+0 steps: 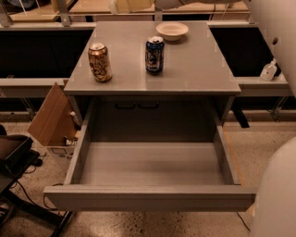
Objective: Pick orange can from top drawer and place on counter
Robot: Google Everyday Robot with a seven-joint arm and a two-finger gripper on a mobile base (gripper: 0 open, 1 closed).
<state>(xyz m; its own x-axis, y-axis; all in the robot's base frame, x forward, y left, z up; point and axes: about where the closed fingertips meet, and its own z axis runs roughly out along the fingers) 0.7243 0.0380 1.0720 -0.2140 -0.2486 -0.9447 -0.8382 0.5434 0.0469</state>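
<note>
Orange can (99, 61) stands upright on the surface (194, 69) toward nine o'clock, so it looks delivered. The drawer (148, 196) below hangs open and bare. Blue can (154, 55) sits at its three o'clock, bowl (172, 30) at one. Gripper (126, 5) hovers at twelve, well apart; open or closed, can't tell.

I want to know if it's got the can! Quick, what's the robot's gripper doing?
Gripper: at the top edge, past the counter, apart from the orange can; open or closed cannot be told.
</note>
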